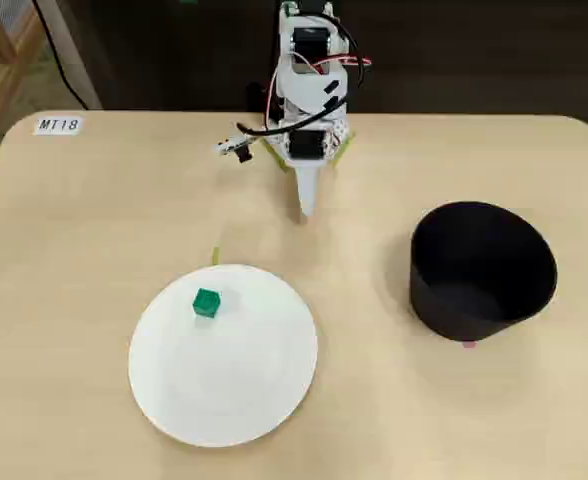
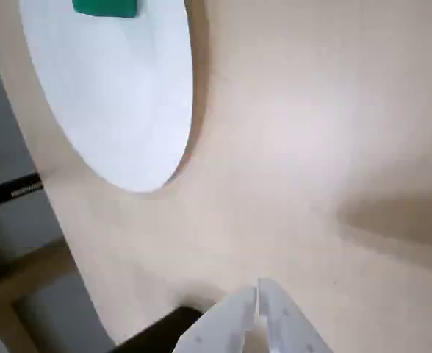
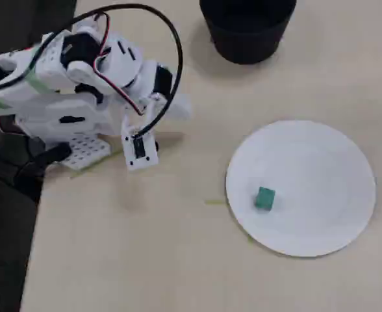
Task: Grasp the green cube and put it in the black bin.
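You get even, soft light across the table (image 1: 94,220), with no harsh glare. In the wrist view everything is blurred, most of all the pincer (image 2: 258,294) close to the lens; a broad, faint shadow lies to its upper right. Both fixed views are mildly soft but readable, shadows pale.

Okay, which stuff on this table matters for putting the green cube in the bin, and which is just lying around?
For the job:
cube, on the plate
plate, holding the cube
bin, empty as far as shown
gripper, jaws closed, away from the cube

Lying about:
label at the table corner
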